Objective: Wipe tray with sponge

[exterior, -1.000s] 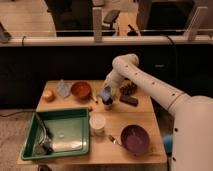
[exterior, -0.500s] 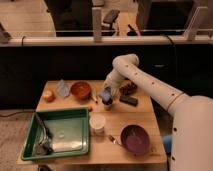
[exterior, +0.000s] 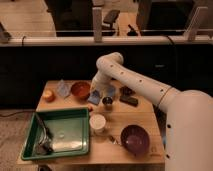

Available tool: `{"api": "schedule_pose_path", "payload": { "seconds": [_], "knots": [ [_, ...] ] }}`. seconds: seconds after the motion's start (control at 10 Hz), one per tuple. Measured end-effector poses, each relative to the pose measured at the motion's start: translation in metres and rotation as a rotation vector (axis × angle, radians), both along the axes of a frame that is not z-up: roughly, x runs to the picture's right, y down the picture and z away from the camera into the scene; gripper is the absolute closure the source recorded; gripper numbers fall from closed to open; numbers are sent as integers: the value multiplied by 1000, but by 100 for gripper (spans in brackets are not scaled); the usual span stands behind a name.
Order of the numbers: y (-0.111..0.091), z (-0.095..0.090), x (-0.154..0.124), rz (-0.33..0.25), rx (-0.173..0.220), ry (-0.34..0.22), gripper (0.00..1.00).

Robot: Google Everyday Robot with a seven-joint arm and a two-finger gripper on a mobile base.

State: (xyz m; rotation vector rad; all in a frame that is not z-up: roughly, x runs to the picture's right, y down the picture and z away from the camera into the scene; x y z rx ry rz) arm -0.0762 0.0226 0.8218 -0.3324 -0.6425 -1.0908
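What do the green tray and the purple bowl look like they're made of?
Green tray: likely moulded plastic, smooth, faint sheen. Purple bowl: plastic or glazed ceramic, glossy; unclear which. The gripper is at the light-blue sponge, beyond the tray.

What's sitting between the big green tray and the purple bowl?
A white cup stands between the tray and the purple bowl, as the camera view shows. The end effector hangs farther back, beside the orange bowl.
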Motion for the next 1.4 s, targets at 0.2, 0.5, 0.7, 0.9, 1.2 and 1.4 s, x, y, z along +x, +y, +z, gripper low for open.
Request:
{"api": "schedule_pose_path", "payload": {
  "seconds": [0.2,0.5,0.7,0.9,1.2,1.4],
  "knots": [
    [14,-17,-20,-82,-2,-45,100],
    [42,-41,-49,-204,-7,-98,100],
    [62,-49,-58,-261,-19,-110,100],
    [78,-51,-70,-294,-29,-117,100],
    [103,-49,-85,-317,-39,-115,100],
    [122,-41,-97,-302,-42,-127,100]
  ]
}}
